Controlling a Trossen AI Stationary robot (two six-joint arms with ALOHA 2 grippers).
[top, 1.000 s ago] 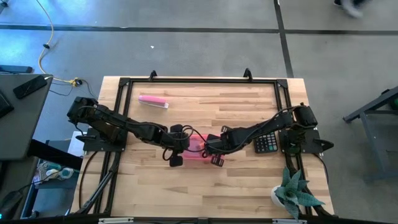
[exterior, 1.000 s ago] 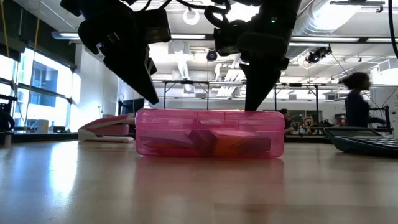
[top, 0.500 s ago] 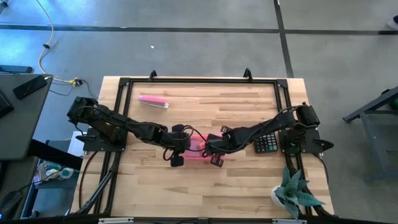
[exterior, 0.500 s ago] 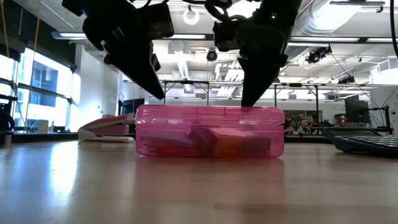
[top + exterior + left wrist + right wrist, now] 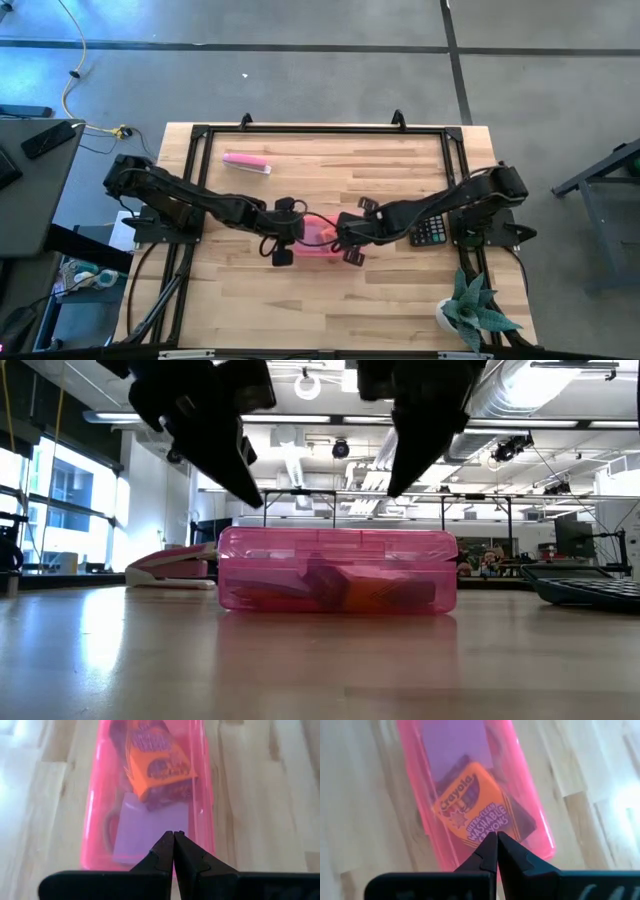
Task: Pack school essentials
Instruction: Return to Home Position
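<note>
Both grippers have lifted off the lid since a moment ago; they were down at the box's top edge and now hang clear above it, and the right arm's shoulder has swung back a little.

Nearest me, at the near right corner of the pale wooden table point(image 5: 350, 300), stands a small spiky green potted plant point(image 5: 475, 310).

Mid-table lies the translucent pink plastic supply box point(image 5: 318, 240), oblong, lid down, flat on the wood. The left gripper point(image 5: 298, 232) hovers over its left end and the right gripper point(image 5: 338, 235) over its right end, neither touching it. From table height the left gripper point(image 5: 250, 495) and the right gripper point(image 5: 395, 488) slant down towards the box point(image 5: 335, 575) with air between tips and lid. Each has its two dark fingers pressed together with nothing between them, plain in the left wrist view point(image 5: 173, 834) and the right wrist view point(image 5: 497, 835).

Through the pink lid point(image 5: 200, 795) the packed things show: an orange cardboard crayon box point(image 5: 160, 765) lying at a slant, a square note pad point(image 5: 145, 830) that looks purple through the plastic, and beside the pad the looped handle of the scissors point(image 5: 107, 822). The right wrist view shows the same crayon box point(image 5: 470, 815) and note pad point(image 5: 452, 740) inside the box point(image 5: 410, 770).

Right of the box, under the right arm, sits a black calculator point(image 5: 428, 232), apart from it. Farther back on the left lies a pink oblong bar point(image 5: 246, 162), well apart from everything else.
</note>
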